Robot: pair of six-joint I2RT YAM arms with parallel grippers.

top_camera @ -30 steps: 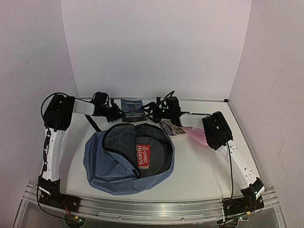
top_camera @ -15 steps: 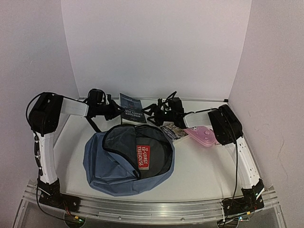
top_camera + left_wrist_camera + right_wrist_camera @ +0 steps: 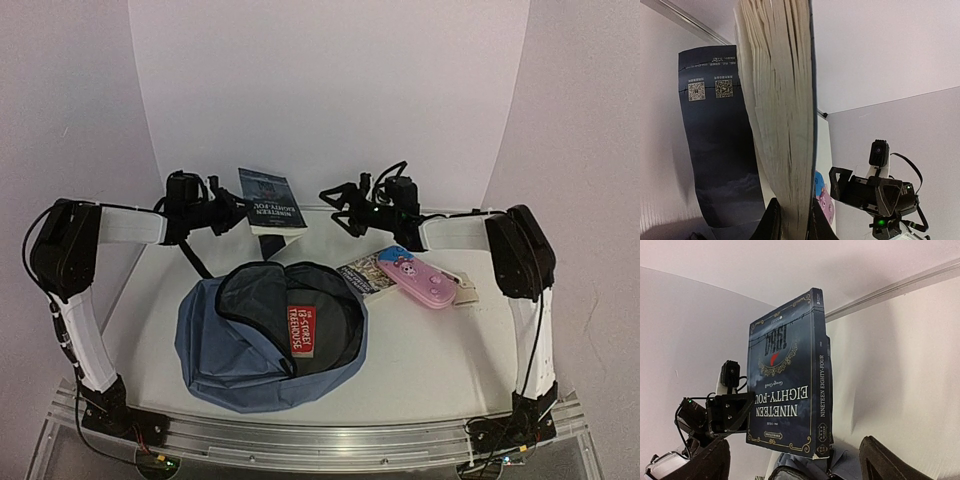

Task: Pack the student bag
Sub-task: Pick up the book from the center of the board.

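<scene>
The student bag, a slate-blue backpack, lies open at the table's middle with a red-covered book inside. My left gripper is shut on a dark blue paperback, Nineteen Eighty-Four, and holds it in the air above the bag's far edge. In the left wrist view its page edges run up from between the jaws of my left gripper. My right gripper hovers open just right of the book, gripping nothing. In the right wrist view the book's cover faces my right gripper, with the bag below.
Right of the bag lie a small patterned book, a pink pencil case and a small beige block. A black strap trails from the bag's left. White walls close in the back and both sides.
My left gripper has lifted the blue book off the table and back. My right arm has risen and swung right, uncovering the pink pencil case, and its jaws stand a little wider.
</scene>
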